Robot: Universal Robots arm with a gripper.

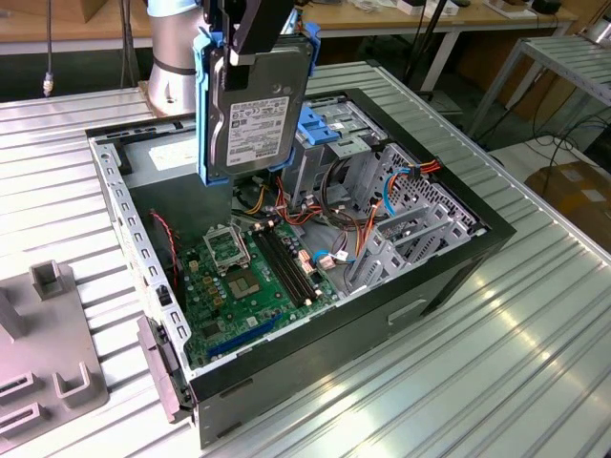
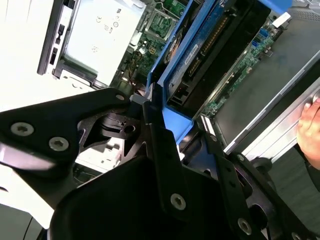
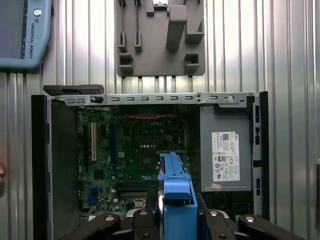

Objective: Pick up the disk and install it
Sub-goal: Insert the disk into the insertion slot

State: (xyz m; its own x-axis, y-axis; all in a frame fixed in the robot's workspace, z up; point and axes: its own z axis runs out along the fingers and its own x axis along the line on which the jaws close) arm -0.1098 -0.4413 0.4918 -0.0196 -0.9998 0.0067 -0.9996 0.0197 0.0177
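Disk (image 1: 258,119) clamped in hand (image 1: 243,52), person's fingers (image 2: 311,125) nearby

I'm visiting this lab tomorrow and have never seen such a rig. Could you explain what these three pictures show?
A robot arm stands at a ribbed metal table. Its claw is shut on the disk, a hard drive in a blue frame, held roughly upright above an open computer case. The exterior view comes from a camera off the arm. Both wrist views come from cameras riding on the arm, looking past the claw into the case at the green circuit board. A grey fixture plate lies beside the case.
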